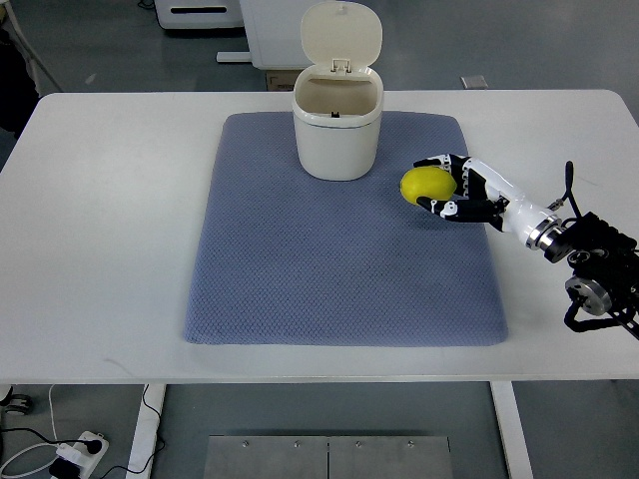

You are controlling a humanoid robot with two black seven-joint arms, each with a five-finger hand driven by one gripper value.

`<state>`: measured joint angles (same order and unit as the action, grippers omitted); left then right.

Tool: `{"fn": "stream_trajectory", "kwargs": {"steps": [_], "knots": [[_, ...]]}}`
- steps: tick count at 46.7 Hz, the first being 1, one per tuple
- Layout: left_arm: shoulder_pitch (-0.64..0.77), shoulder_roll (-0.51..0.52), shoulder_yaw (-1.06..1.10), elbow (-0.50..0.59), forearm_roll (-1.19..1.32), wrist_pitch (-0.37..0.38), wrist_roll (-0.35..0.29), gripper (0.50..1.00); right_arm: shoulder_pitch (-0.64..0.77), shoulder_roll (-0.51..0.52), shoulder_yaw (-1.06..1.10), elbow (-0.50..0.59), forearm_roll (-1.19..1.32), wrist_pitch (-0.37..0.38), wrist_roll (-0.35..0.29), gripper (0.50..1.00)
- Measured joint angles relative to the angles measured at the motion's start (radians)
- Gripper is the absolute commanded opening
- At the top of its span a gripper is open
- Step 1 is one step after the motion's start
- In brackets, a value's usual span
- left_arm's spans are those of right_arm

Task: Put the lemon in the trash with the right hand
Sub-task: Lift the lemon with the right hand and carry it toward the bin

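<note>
Top view showed a white table with a blue-grey quilted mat laid across its middle. Floor around it was grey concrete. White cabinets or equipment bases sat past the far edge, cut off by the frame so hard to identify. A power strip with a white cable lay on the floor under the near-left corner. Two metal plates showed under the near edge, partly cropped.

Right hand came in from the right edge, forearm white, wrist hardware black with cables at the frame edge. Fingers were curled around the lemon, one set over its far side, another under its near side. Lemon sat at the fingertip end of the hand, on the side away from the wrist, above the mat's right part. It was lifted a little off the mat.

Trash bin, white, stood beyond the fingertips and further from the wrist, on the mat's far edge. Lid was flipped open, upright at the back. Inside looked beige; bottom was not visible from this angle. Lemon was near the bin, not touching it and not over the opening.

Palm and thumb detail were hidden behind the lemon.
</note>
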<state>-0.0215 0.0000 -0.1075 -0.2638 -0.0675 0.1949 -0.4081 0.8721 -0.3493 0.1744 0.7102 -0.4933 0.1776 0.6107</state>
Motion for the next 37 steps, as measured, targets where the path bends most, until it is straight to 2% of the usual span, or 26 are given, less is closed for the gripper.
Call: {"fn": "stream_trajectory", "kwargs": {"steps": [25,37], "knots": [[-0.001,0.000,0.000,0.000,0.000,0.000,0.000,1.000,0.192,-0.051,0.011,0.002,0.002,0.020,0.000,0.500],[-0.002,0.000,0.000,0.000,0.000,0.000,0.000,1.000,0.295,-0.053,0.002,0.002,-0.007,0.019,-0.100,0.500]]}}
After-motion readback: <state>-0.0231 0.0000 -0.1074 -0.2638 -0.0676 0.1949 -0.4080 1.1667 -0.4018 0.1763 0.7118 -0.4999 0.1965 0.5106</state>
